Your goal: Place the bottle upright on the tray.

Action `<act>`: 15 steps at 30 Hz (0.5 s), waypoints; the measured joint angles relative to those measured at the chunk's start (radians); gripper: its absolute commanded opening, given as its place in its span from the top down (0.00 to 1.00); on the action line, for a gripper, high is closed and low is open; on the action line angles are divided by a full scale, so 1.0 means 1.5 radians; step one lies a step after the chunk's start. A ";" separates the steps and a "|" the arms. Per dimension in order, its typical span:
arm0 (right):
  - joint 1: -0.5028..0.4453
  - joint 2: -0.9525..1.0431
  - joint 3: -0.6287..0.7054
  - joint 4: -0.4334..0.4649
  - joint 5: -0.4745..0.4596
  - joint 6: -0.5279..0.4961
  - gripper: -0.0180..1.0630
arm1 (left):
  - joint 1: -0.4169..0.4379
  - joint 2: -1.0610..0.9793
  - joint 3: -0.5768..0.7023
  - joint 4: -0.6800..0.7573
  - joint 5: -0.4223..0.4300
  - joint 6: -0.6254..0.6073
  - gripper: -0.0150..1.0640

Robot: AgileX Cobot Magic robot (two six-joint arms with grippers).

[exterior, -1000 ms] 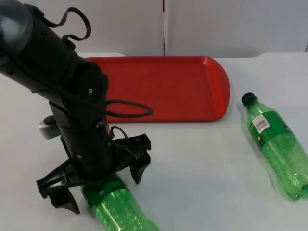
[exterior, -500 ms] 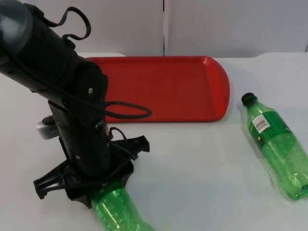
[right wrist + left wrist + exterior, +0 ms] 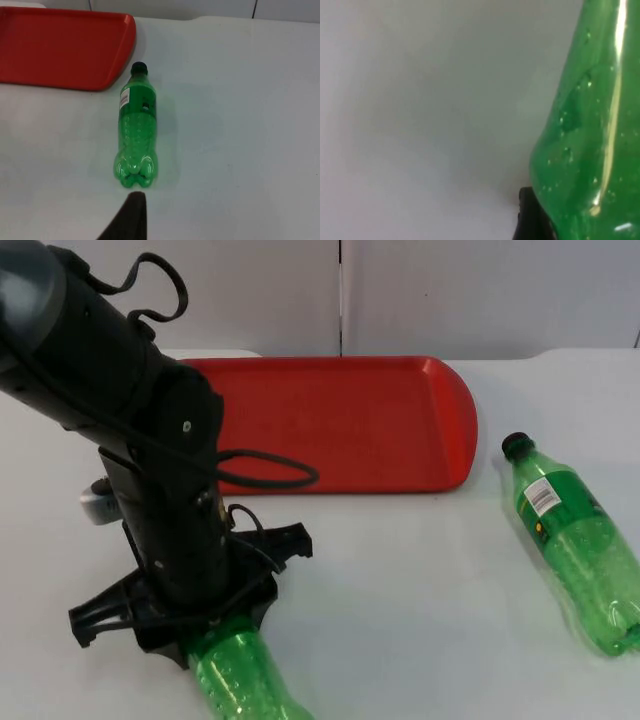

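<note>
A green plastic bottle (image 3: 240,680) lies on its side at the table's near left, its upper part hidden under my left arm. My left gripper (image 3: 205,628) is shut on this bottle near its shoulder. In the left wrist view the bottle (image 3: 585,130) looms close, with a black fingertip (image 3: 530,220) pressed against it. The red tray (image 3: 340,420) lies at the back centre with nothing on it. A second green bottle (image 3: 575,545) with a black cap lies on its side at the right. My right gripper (image 3: 129,220) waits above the table, just short of that bottle's (image 3: 136,132) base.
The grey partition wall (image 3: 400,295) rises right behind the tray. White table top (image 3: 420,590) stretches between the two bottles and in front of the tray. In the right wrist view the tray's rounded corner (image 3: 120,50) lies close to the second bottle's cap.
My left gripper's fingers, spread wide over the near bottle a second ago, have shut on it. The bottle shifted slightly to the left. The right bottle and tray have not moved.
</note>
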 measured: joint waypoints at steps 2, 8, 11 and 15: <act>0.000 0.000 0.000 0.000 0.000 0.000 0.01 | 0.000 -0.011 0.000 0.001 -0.005 0.006 0.99; 0.000 0.000 0.000 0.000 0.000 0.000 0.01 | 0.000 -0.099 0.000 0.015 -0.087 0.060 0.99; 0.000 0.000 0.000 0.000 0.000 0.002 0.01 | 0.000 -0.162 0.001 0.073 -0.135 0.070 0.99; 0.000 0.000 0.000 0.000 0.000 0.005 0.01 | 0.000 -0.234 0.001 0.186 -0.198 0.074 0.99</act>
